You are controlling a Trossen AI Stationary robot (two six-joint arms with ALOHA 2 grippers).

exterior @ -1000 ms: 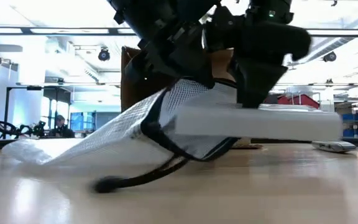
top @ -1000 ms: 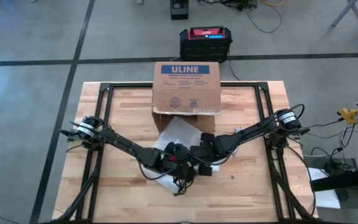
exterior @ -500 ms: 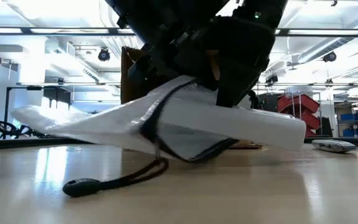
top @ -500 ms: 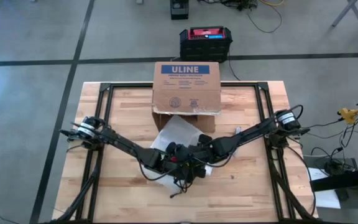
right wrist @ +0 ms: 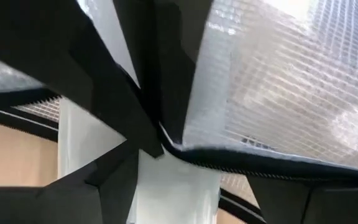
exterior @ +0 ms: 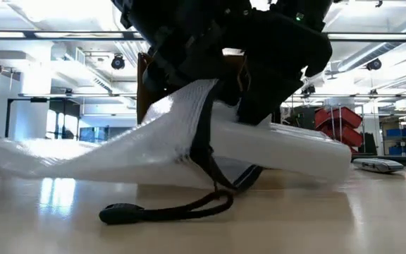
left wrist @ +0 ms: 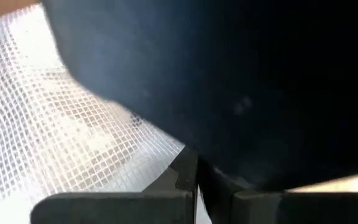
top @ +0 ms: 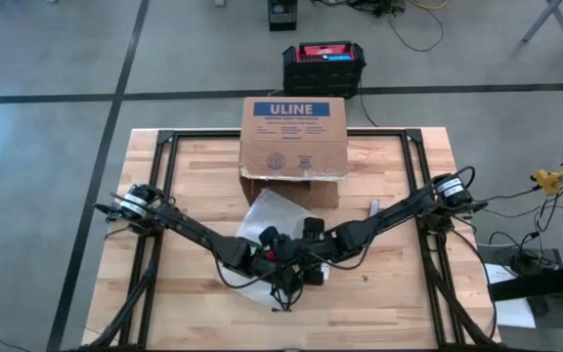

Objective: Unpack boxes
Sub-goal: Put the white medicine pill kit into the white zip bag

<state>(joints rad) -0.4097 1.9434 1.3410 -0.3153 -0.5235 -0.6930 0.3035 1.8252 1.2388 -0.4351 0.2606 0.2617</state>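
The brown ULINE box [top: 294, 137] lies on its side at the table's far middle, with its open flaps facing the near edge. A clear mesh-reinforced bag [top: 274, 209] with a black zip edge reaches from the box mouth toward the near side. In the low view the bag [exterior: 104, 152] sags above the table, and a white flat pack [exterior: 287, 149] shows in it. A black cord with a pull tab [exterior: 122, 212] trails on the wood. My left gripper [top: 272, 262] and right gripper [top: 311, 268] meet over the bag's near end, the left shut and the right opening. My left gripper [left wrist: 196, 193] pinches the bag's mesh sheet [left wrist: 166, 163] between nearly closed fingers, coming from above and the table's left. The bag hangs below it and its left part is held up off the table. My right gripper [right wrist: 179, 193] has its fingers on either side of the white pack [right wrist: 176, 180] next to the black zip edge [right wrist: 241, 158], coming from above and the table's right. The pack is lifted, slightly tilted.
A black-and-red case [top: 324, 61] stands on the floor beyond the far edge. A small grey object [top: 373, 206] lies on the table right of the box. Black frame rails [top: 164, 186] run along the left and right sides. Bare wood shows near both near corners.
Both grippers have moved together toward the near edge, drawing the bag farther from the box mouth. The bag's left end, on the table a second ago, is now raised off it. The cord's pull tab has shifted along the wood.
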